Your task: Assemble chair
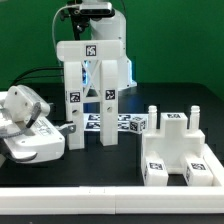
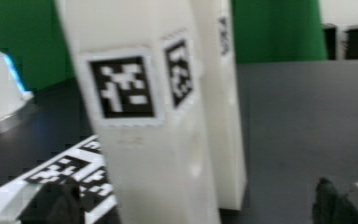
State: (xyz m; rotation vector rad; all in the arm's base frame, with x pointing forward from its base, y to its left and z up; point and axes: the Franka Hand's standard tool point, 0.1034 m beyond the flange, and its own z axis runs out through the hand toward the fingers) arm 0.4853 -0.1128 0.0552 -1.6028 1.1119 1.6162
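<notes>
A tall white chair frame (image 1: 92, 75) with marker tags stands upright at mid-table. A second blocky white chair part (image 1: 178, 152), with pegs sticking up, lies toward the exterior view's right. My gripper (image 1: 63, 128) comes in low from the exterior view's left, at the frame's nearest post. In the wrist view that tagged post (image 2: 149, 110) rises between my open gripper (image 2: 202, 205). One dark fingertip (image 2: 55, 205) sits close beside the post and the other (image 2: 345, 200) stands well apart. Nothing is gripped.
The marker board (image 1: 118, 122) lies flat behind the frame and shows again as the marker board (image 2: 66, 178) beside the post. The white border along the black table's front runs close below the right-hand part. Cables and a green wall are behind.
</notes>
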